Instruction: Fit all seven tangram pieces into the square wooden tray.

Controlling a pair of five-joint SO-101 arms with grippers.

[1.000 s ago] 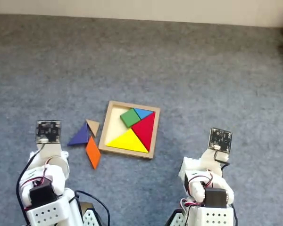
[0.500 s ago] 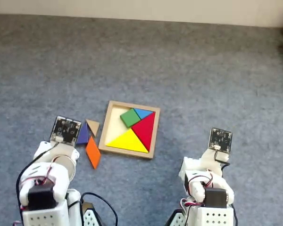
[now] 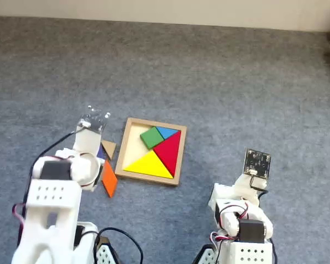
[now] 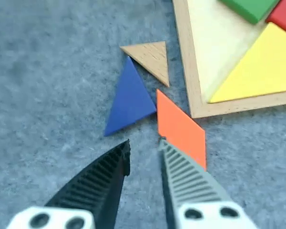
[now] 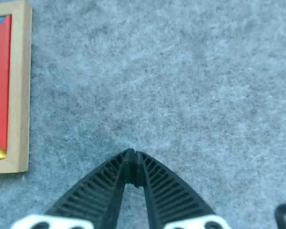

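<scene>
left arm's fingers (image 4: pixel 178 176), one black and one grey, are open by a narrow gap and hold nothing. they hang low over the grey carpet (image 3: pixel 220 71), the grey tip at the near edge of the orange parallelogram piece (image 4: pixel 180 129); cannot tell if it touches. right arm's fingers (image 5: pixel 109 186) are closed tip to tip on nothing, over bare carpet, well apart from the tray's right side.

three pieces lie loose just left of the tray: the orange parallelogram nearest, then the dark blue triangle piece (image 4: pixel 129 98) beside it, then the plain wooden triangle piece (image 4: pixel 150 57), its point meeting the blue one's tip.

the square wooden tray (image 3: pixel 121 151) lies flat between the arms, a little farther out. in it: large yellow triangle (image 3: pixel 148 164) along the near edge, large red triangle (image 3: pixel 169 149) along the right side, green square (image 3: pixel 152 137) and small light blue triangle (image 3: pixel 166 132) at the far edge. the tray's left part is bare wood.
</scene>
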